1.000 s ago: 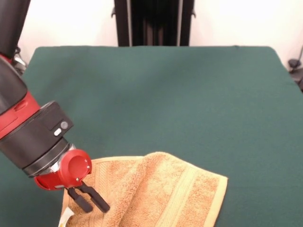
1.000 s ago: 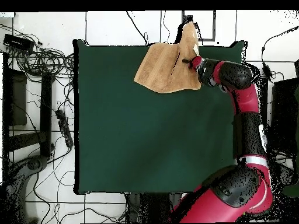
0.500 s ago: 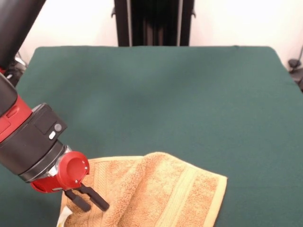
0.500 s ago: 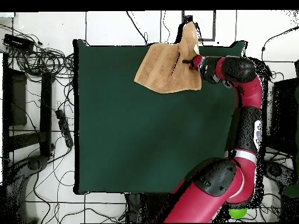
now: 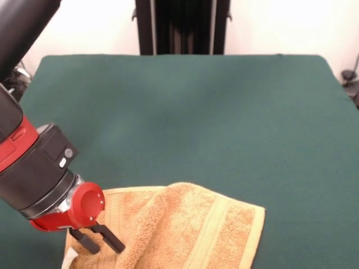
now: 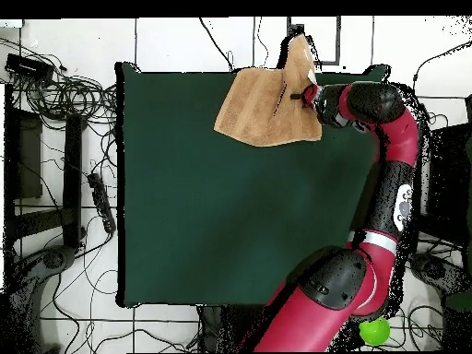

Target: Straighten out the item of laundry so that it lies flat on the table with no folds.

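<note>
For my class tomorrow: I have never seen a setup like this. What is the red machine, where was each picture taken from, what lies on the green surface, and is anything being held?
The red and black machine is a robot arm ending in a small black claw. One picture is taken from across the table, facing the robot; the other looks straight down from above, with the robot's base at the bottom. The table is covered in dark green cloth. On it lies one orange-tan towel, still rumpled, with a raised fold running through it; from above, one end hangs over the table's edge. The claw presses at the towel near its white tag. Its two fingers stand wide apart, and they are not pinching any cloth.
</note>
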{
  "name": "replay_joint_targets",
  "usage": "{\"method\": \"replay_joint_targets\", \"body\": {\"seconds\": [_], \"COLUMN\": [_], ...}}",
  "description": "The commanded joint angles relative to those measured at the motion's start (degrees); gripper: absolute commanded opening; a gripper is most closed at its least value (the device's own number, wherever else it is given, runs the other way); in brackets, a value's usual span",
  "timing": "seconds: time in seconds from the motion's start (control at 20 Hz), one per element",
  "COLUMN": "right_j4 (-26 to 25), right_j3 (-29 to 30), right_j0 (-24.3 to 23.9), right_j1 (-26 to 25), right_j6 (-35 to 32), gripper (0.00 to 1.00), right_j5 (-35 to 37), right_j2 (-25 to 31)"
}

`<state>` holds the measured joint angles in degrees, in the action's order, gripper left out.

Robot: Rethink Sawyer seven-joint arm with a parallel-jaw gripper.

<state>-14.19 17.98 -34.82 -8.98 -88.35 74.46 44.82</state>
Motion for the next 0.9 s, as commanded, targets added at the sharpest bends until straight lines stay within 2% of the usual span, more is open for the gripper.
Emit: {"method": "replay_joint_targets", "body": {"seconds": [0.05, 0.2, 0.5, 0.55, 0.9], "right_j4": [-17.8, -23.1, -29.4, -31.3, -40.2], "right_j3": [-4.4, -5.2, -5.5, -5.9, -6.6], "right_j0": [-1.8, -2.5, -3.6, -3.8, -5.2], "right_j1": [-4.7, -4.1, -4.1, -3.7, -3.0], "right_j6": [21.0, 22.4, 23.4, 25.7, 28.1], "gripper": [1.0, 1.0, 1.0, 1.0, 1.0], "right_j5": [-2.8, -1.1, 0.1, 0.2, 2.4], "right_j2": [8.7, 13.6, 19.6, 21.2, 29.7]}}
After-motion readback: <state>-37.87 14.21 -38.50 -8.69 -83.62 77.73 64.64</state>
